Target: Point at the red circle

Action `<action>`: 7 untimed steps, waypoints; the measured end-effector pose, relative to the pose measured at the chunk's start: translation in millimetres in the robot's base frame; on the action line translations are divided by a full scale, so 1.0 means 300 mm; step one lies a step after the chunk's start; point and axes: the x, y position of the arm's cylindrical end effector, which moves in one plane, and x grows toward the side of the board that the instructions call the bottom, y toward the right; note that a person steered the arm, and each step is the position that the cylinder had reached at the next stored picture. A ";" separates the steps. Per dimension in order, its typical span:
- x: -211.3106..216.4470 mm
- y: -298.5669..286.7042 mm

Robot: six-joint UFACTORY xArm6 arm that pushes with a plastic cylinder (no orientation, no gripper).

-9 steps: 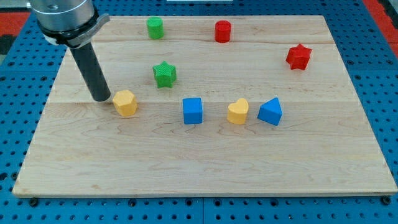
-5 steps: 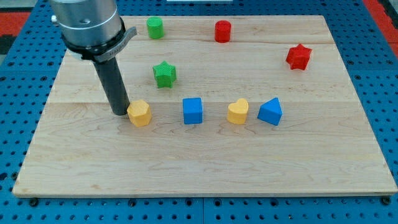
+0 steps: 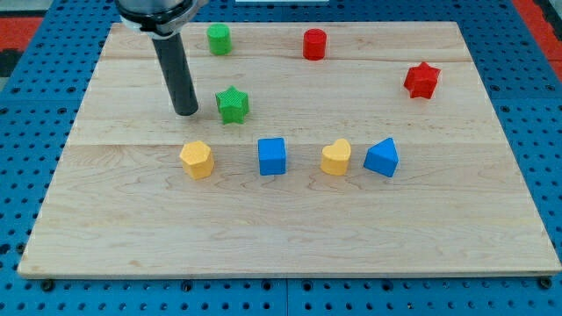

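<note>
The red circle [image 3: 314,44], a short red cylinder, stands near the view's top, right of centre, on the wooden board [image 3: 290,237]. My tip [image 3: 186,112] rests on the board just left of the green star [image 3: 232,104], with a small gap between them. It is well left of and below the red circle. The yellow hexagon [image 3: 197,159] lies below my tip.
A green cylinder [image 3: 219,39] stands at the top, left of the red circle. A red star [image 3: 421,80] is at the right. A blue cube [image 3: 272,156], a yellow heart [image 3: 335,158] and a blue triangle [image 3: 382,158] form a row with the yellow hexagon.
My tip pushed the yellow hexagon a little right and down, then left it and moved up towards the green star. The other blocks have not moved.
</note>
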 end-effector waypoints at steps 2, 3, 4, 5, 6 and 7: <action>-0.062 0.075; -0.099 0.076; -0.226 0.119; -0.301 0.269; -0.333 0.439; -0.368 0.497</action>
